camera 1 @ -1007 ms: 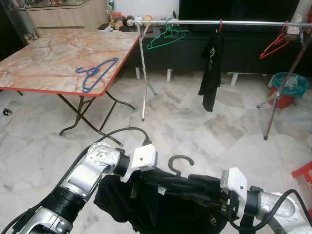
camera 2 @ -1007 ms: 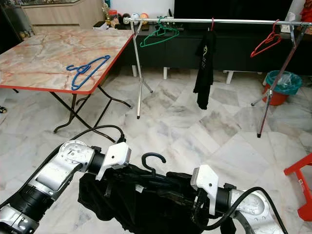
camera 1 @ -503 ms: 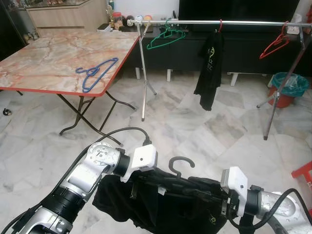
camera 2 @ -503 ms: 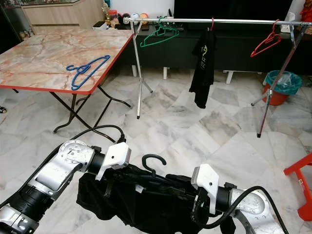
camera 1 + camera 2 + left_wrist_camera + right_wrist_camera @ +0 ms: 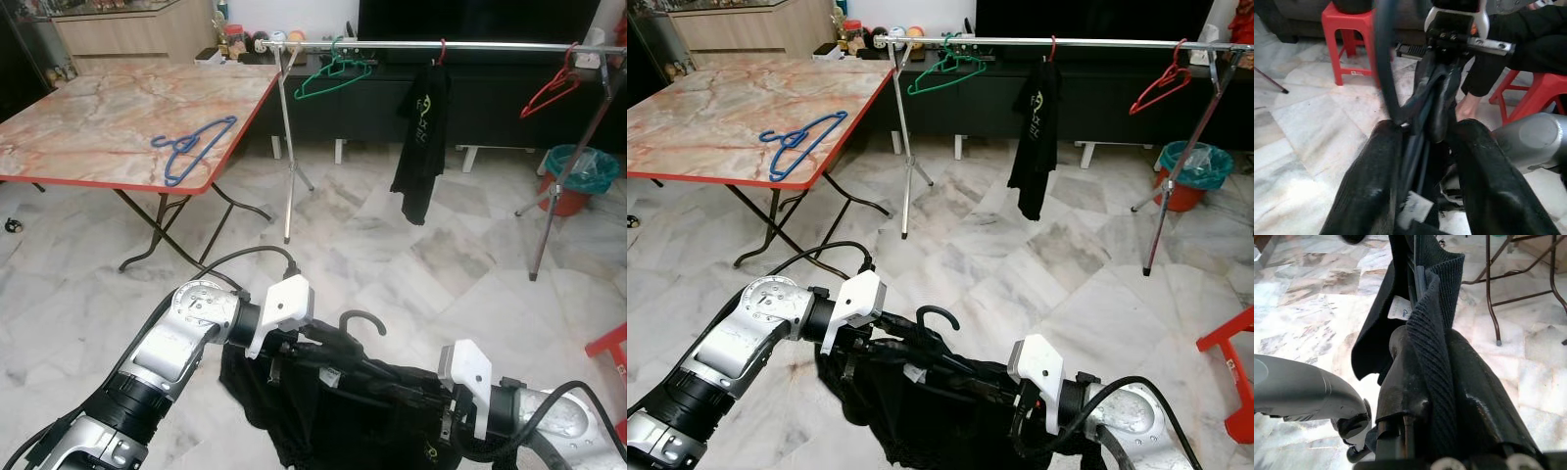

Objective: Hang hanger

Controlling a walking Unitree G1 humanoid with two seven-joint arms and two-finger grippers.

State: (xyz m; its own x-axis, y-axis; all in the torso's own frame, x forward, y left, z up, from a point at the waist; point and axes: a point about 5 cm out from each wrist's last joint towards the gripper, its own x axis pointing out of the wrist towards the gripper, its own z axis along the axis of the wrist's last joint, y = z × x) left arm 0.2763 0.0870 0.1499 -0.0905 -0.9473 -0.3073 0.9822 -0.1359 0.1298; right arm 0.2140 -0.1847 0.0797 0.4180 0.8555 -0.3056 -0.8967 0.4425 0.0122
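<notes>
Low in front of the robot, the right gripper holds a black hanger (image 5: 361, 323) dressed with a dark garment (image 5: 343, 421). The left gripper (image 5: 1425, 147) is open around the hanger near its neck, just below the hook, and the right gripper (image 5: 1430, 377) is clamped on the far shoulder, with ribbed cloth pinched between its fingers. The hook stands up and free between the two arms.

Across the marble floor, well apart from the robot, a clothes rail (image 5: 431, 45) carries a green hanger (image 5: 333, 70), a black shirt (image 5: 421, 137) and a red hanger (image 5: 549, 93). A blue hanger (image 5: 191, 147) lies on the table (image 5: 88, 108) to the left.

This looks like the carrying step: hanger in hand, not yet at the rail. Next, the robot probably needs to walk closer, raise the hanger, and set its hook over a bare stretch of rail, seemingly between shirt and red hanger.
</notes>
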